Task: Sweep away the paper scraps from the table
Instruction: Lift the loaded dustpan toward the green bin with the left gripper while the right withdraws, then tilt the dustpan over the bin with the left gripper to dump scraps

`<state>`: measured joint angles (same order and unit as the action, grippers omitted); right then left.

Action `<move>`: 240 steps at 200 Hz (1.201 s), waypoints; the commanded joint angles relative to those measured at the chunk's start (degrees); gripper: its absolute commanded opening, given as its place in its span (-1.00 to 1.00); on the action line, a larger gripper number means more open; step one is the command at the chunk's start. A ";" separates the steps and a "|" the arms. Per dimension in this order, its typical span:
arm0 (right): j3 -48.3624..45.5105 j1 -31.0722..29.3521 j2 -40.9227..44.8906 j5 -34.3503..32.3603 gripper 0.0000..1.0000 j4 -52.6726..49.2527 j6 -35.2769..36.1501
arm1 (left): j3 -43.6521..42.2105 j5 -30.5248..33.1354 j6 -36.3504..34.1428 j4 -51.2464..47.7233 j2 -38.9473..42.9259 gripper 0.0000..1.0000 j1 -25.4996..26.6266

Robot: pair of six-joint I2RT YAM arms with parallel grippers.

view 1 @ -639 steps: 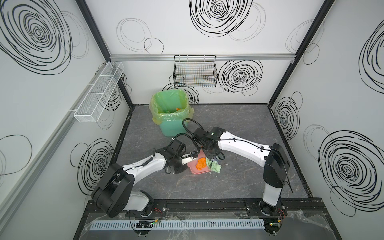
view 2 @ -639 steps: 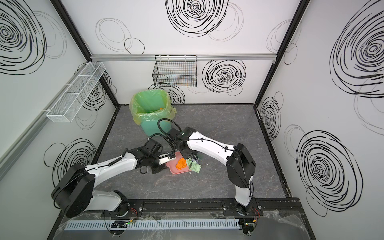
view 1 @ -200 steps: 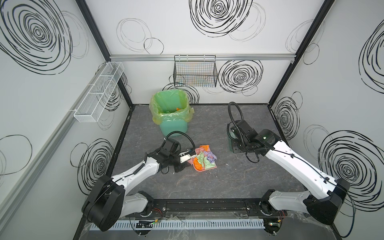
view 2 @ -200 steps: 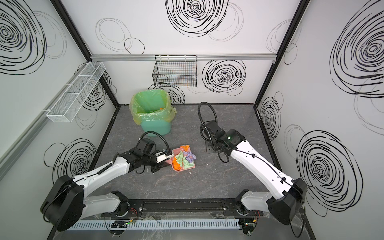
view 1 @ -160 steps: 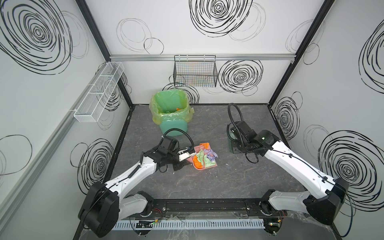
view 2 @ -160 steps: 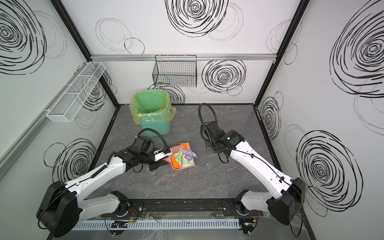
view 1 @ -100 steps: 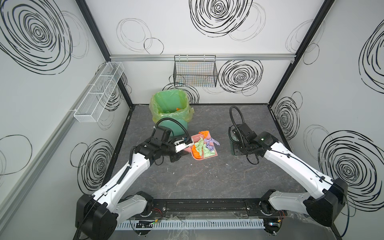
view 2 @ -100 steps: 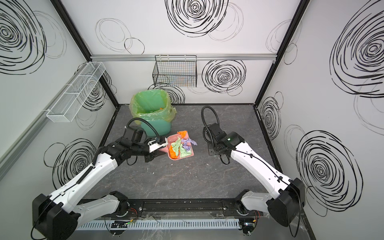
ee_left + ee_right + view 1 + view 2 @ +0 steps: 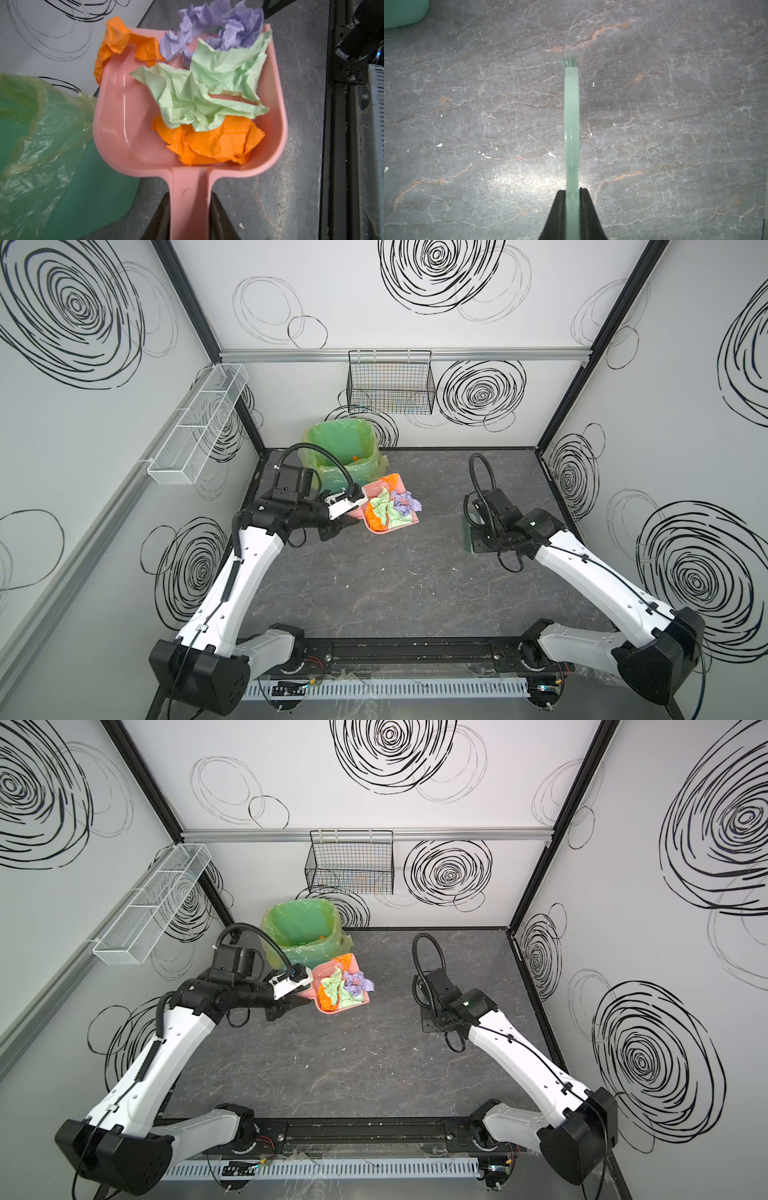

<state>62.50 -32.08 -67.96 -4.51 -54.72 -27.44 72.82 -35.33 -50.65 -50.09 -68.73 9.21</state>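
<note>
My left gripper (image 9: pixel 189 199) is shut on the handle of a pink dustpan (image 9: pixel 116 116), which it holds above the table (image 9: pixel 395 593) beside the green bin (image 9: pixel 340 448). Orange, pale green and lilac paper scraps (image 9: pixel 207 97) fill the pan in both top views (image 9: pixel 388 508) (image 9: pixel 340 988). One orange wad hangs over the pan's far corner. Another orange scrap (image 9: pixel 356 457) lies inside the bin. My right gripper (image 9: pixel 572 192) is shut on a pale green brush (image 9: pixel 572 124), low over the table's right side (image 9: pixel 467 533).
The bin's yellow-green liner (image 9: pixel 31 135) bulges close to the dustpan's side. A black wire basket (image 9: pixel 390 383) hangs on the back wall and a white mesh shelf (image 9: pixel 199 423) on the left wall. Tiny white flecks (image 9: pixel 439 144) dot the table.
The left arm has lifted the loaded dustpan off the table and carried it back toward the bin. The right arm with the brush has barely moved over the last second.
</note>
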 commanded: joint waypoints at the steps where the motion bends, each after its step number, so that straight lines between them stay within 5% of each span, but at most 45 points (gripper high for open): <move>1: -1.27 0.45 1.26 0.15 -1.00 1.60 0.32 | 5.00 -3.24 -4.63 -5.43 -2.27 -1.00 -2.74; 129: -3.46 1.62 0.95 1.94 -1.00 2.09 0.55 | 31.78 -7.44 -13.92 -16.66 -22.72 -1.00 -18.63; 240: -4.54 2.12 -0.59 3.28 -1.00 1.64 0.02 | 61.83 3.59 -18.13 -24.08 -43.77 -1.00 -22.11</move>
<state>58.43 -30.17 -68.38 -1.37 -53.43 -27.03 131.72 -35.44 -66.28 -71.77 -111.72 -13.63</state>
